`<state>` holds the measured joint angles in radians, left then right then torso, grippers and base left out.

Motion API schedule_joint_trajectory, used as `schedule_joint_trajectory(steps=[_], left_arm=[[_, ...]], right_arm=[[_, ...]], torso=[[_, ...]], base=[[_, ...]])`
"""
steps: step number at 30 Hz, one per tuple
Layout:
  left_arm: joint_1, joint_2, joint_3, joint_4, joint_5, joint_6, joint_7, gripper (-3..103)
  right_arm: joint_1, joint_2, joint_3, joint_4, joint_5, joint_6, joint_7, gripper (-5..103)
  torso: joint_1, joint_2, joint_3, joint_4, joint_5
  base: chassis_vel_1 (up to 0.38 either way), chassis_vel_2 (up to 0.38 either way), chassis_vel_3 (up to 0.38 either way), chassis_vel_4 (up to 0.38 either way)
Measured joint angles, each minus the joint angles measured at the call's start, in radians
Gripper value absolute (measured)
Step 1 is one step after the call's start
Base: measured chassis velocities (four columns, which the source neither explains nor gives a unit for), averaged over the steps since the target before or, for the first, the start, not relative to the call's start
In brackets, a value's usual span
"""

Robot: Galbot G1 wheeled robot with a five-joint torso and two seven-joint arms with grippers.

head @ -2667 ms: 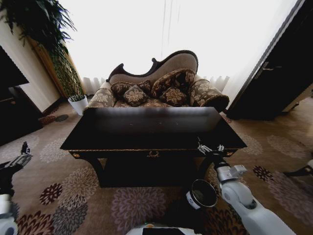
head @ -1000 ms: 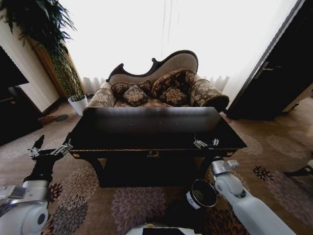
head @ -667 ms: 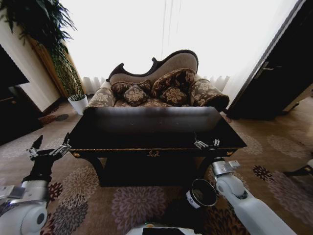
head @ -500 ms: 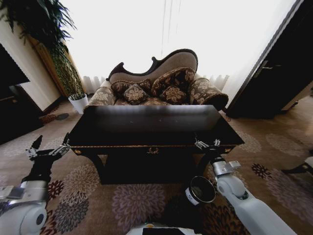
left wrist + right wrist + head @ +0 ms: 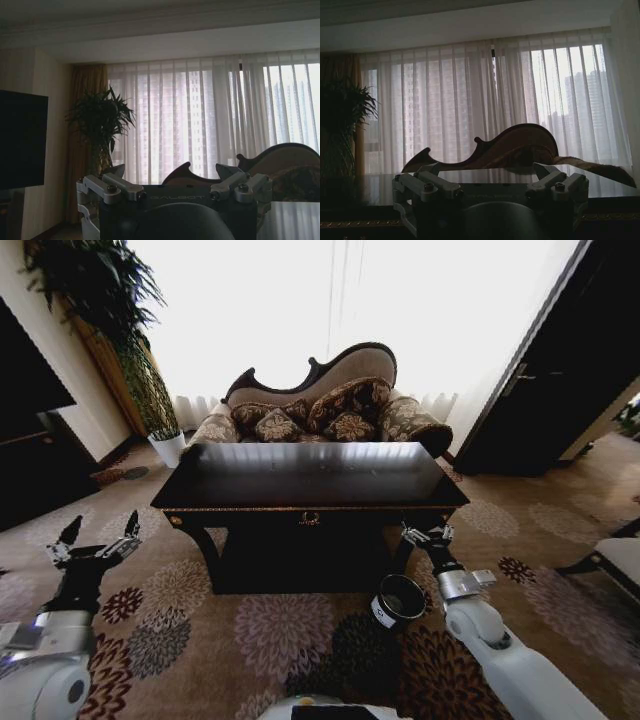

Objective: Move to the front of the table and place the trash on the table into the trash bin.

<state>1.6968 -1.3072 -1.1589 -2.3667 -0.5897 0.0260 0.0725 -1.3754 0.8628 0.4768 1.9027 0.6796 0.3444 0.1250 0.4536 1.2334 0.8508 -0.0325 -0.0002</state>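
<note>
Ahead, the table (image 5: 310, 480) is seen beyond both grippers, its glossy top before the sofa (image 5: 320, 405). Just inward of the right gripper (image 5: 427, 534), the trash bin (image 5: 398, 600) is set on the carpet. The left gripper (image 5: 95, 537) is held spread apart, as is the right, nothing grasped

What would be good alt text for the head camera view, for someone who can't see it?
A long dark glossy table stands ahead on patterned carpet, a patterned sofa behind it before a bright curtained window. The small black trash bin sits on the floor near the table's right front leg. The left gripper and right gripper are raised, open, holding nothing.
</note>
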Motion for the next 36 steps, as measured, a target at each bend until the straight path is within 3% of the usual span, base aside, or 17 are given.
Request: schedule_joint_trajectory(steps=[36], left_arm=[[0.0, -0.008, 0.005, 0.003, 0.008, 0.0, 0.0, 100]], right_arm=[[-0.007, 0.027, 0.009, -0.027, -0.014, 0.015, 0.001, 100]], torso=[[0.0, 0.0, 0.0, 0.0001, 0.0]], base=[[0.176, -0.171, -0.175, 0.174]])
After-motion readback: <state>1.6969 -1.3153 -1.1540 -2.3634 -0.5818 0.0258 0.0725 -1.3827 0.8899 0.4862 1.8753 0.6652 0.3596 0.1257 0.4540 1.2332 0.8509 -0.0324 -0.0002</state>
